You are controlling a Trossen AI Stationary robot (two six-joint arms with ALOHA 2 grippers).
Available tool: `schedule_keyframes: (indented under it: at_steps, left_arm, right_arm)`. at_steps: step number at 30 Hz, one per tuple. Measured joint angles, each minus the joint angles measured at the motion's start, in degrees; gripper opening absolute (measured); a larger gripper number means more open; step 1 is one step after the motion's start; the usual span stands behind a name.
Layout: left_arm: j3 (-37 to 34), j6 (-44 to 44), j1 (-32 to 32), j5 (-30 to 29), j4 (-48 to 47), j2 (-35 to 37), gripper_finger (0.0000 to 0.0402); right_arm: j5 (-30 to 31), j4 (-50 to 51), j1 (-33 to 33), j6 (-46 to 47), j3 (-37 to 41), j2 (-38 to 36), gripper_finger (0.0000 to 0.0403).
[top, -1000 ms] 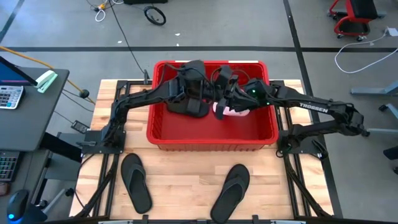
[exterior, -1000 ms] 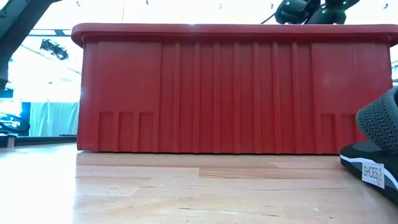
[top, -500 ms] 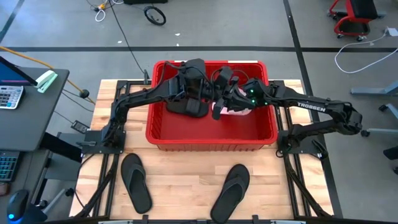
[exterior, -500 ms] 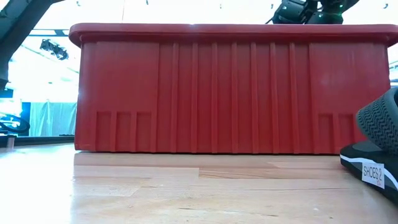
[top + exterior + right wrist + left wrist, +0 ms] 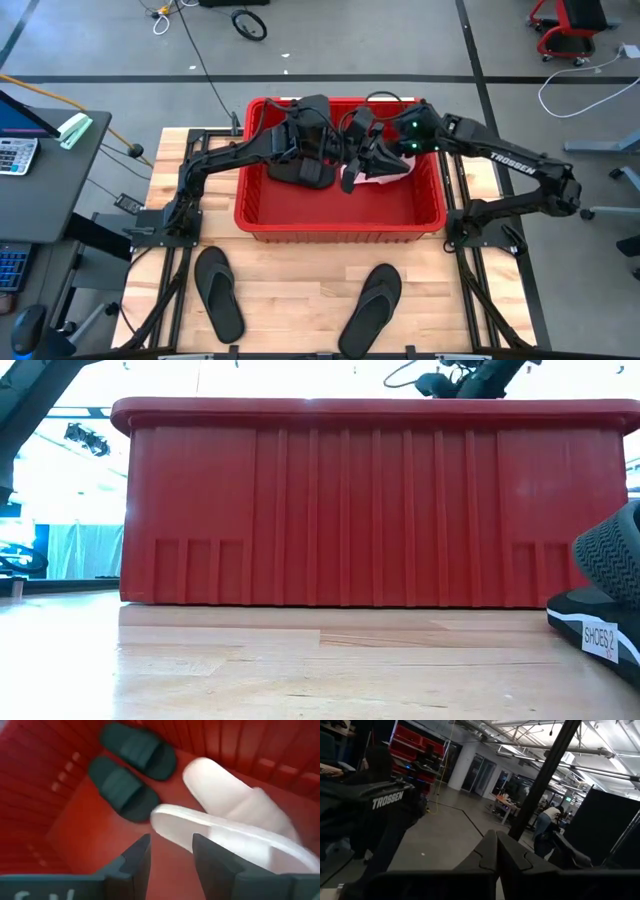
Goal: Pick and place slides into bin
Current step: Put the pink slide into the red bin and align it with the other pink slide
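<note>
Hovering over bin [image 5: 340, 222], right claw [image 5: 169, 851] apart above pink slides [image 5: 235, 827], left claw [image 5: 496, 851] together.

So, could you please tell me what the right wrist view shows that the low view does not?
Only the right wrist view looks inside the bin: two black slides and two pale pink slides lie on its floor, with the right hand open above them, holding nothing.

Only the low view shows the bin's ribbed outer wall standing on the wooden table, and part of a black flip-flop beside it.

Both show the red bin.
</note>
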State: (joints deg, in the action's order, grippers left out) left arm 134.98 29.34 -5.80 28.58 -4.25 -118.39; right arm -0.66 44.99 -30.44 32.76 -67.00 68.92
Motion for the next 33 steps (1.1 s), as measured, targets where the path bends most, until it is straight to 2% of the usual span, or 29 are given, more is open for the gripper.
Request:
schedule_keyframes:
  at_steps: [6,9,11,15,17,19,22,29,33]
  left_arm:
    - [0.0,0.0,0.0,0.0,-0.5,0.0,0.0005]
    - [0.0,-0.3,-0.9,-1.1,-5.7,0.0,0.0008]
    - [0.0,-2.0,-1.7,-5.0,-13.1,0.0,0.0006]
    - [0.0,-7.9,-3.1,-18.2,-28.2,0.0,0.0004]
    - [-1.0,-9.9,-4.2,-23.6,-32.6,0.0,0.0006]
    - [-3.3,-10.5,-5.8,-25.9,-34.1,0.0,0.0007]
    - [-8.7,-9.1,-8.2,-26.5,-30.0,0.0,0.0004]
    - [-28.3,2.4,-11.9,-25.8,-4.2,-0.8,0.0003]
    - [-34.0,7.8,-13.5,-25.8,-1.3,-3.4,0.0003]
  right_arm:
    - [-0.8,7.0,0.2,-3.0,-5.5,-0.8,0.0151]
    - [-3.8,7.0,0.8,-3.0,-9.3,-2.2,0.0151]
    - [-5.8,7.4,1.4,-3.4,-12.3,-3.3,0.0151]
    - [-7.2,9.5,3.1,-4.4,-17.9,-6.5,0.0151]
    - [-7.2,10.3,4.0,-4.4,-19.9,-8.4,0.0151]
    - [-7.2,10.7,4.8,-4.3,-20.9,-10.4,0.0151]
    - [-7.2,10.8,6.2,-3.3,-21.2,-13.2,0.0151]
    - [-3.1,13.3,9.0,-2.9,-21.2,-15.1,0.0151]
    - [-1.0,15.9,9.5,-3.0,-21.2,-14.1,0.0151]
